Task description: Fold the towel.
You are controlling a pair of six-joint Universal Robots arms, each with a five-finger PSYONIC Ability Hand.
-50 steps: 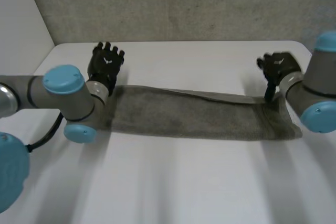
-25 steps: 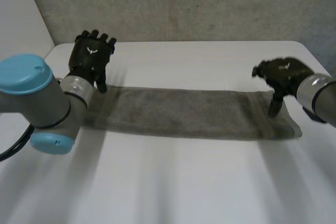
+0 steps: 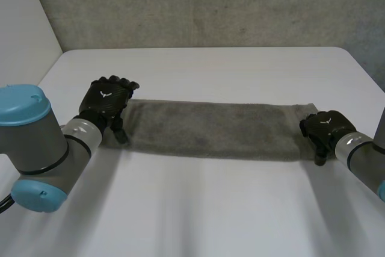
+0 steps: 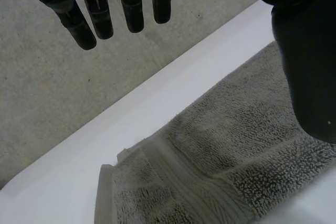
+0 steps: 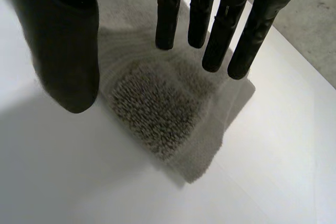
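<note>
A grey towel (image 3: 210,130) lies across the white table (image 3: 204,209) as a long, narrow folded strip. My left hand (image 3: 107,102) is at its left end, with straight fingers (image 4: 134,9) and the thumb (image 4: 307,66) spread over the towel (image 4: 231,156) near a corner. My right hand (image 3: 325,128) is at the right end, low over the cloth. Its fingers (image 5: 212,35) are straight and stand apart from the thumb (image 5: 68,51), with the towel's corner (image 5: 157,114) lying flat below the gap. Neither hand has cloth pinched.
A grey wall (image 3: 198,4) runs behind the table's far edge. Bare white tabletop stretches in front of the towel and behind it. My left arm (image 3: 36,142) reaches in at the near left, and my right arm (image 3: 367,161) at the near right.
Both hands have come toward me, the right one also down, from behind the towel to its two ends. The towel now lies flat and straight. The right hand's fingers have drawn in a little.
</note>
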